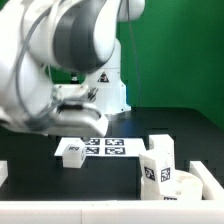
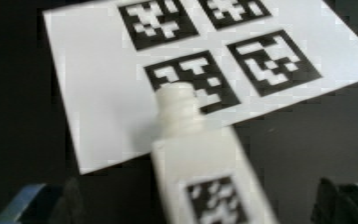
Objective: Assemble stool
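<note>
A white stool leg [image 2: 194, 170] rests below me, a black-and-white square tag printed on its face. Beneath it, the marker board [image 2: 105, 90] shows plain white, broken by bold black square patterns. The table [image 2: 16, 120] around it is black. My arm [image 1: 60, 50] is white, with grey at the rounded joints. Two more white legs [image 1: 160, 160] stand at the exterior view's right, each tagged in black and white, beside the white seat disc [image 1: 190, 184]. The backdrop [image 1: 170, 50] is deep green
</note>
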